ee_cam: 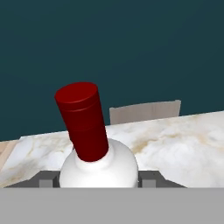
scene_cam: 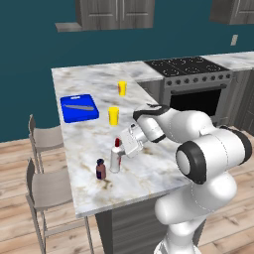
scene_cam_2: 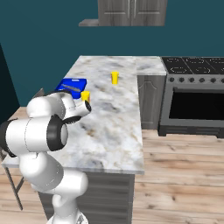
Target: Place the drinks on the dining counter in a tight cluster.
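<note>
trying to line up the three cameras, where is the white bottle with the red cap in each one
Left base view: white bottle at centre, at the gripper, right of the maroon bottle.
Right base view: hidden behind the arm.
Hand view: bottom centre, between the fingers.
Shared landmark: the marble counter.

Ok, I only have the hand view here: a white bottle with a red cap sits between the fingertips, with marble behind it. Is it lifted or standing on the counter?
Observer: In the left base view the white bottle looks to stand upright on the dining counter, near its near end, with the gripper at it.
Operator: Is any other drink close by?
Observer: A short maroon bottle stands just left of it, with a small gap between them.
Operator: What lies further along the counter?
Observer: One yellow cup, a second yellow cup beyond it, and a blue cutting board with a knife on it.
</note>
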Robot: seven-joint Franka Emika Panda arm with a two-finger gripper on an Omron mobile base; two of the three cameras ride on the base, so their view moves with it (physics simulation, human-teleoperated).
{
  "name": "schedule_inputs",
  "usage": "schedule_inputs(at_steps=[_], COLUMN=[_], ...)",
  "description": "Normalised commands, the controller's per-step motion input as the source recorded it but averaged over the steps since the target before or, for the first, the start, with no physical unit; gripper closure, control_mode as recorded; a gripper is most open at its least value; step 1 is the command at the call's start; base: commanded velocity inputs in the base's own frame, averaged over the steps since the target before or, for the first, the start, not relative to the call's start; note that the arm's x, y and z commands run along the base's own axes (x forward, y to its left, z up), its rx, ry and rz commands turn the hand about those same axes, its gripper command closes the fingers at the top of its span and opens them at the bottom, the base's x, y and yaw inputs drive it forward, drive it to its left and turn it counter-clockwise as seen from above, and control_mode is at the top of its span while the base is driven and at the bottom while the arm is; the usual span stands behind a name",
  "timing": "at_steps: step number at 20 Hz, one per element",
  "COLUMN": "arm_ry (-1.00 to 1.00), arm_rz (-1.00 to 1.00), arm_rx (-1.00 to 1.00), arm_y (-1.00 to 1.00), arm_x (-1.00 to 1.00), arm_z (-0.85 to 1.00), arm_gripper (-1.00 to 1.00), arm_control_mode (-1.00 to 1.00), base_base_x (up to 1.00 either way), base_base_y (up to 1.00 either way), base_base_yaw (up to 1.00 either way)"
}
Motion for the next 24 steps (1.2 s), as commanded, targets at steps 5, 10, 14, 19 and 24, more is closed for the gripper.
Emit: schedule_inputs(at_steps=[5,10,14,19,24], arm_ry=[0.00,0.00,0.00,0.00,0.00], arm_rz=[0.00,0.00,0.00,0.00,0.00], arm_rx=[0.00,0.00,0.00,0.00,0.00], arm_y=[0.00,0.00,0.00,0.00,0.00], arm_x=[0.00,0.00,0.00,0.00,0.00], arm_z=[-0.01,0.00,0.00,0.00,0.00], arm_gripper=[1.00,-1.00,-1.00,-1.00,-1.00], arm_control_mode=[-1.00,-1.00,-1.00,-1.00,-1.00], base_base_x=[0.00,0.00,0.00,0.00,0.00], base_base_y=[0.00,0.00,0.00,0.00,0.00], base_base_yaw=[0.00,0.00,0.00,0.00,0.00])
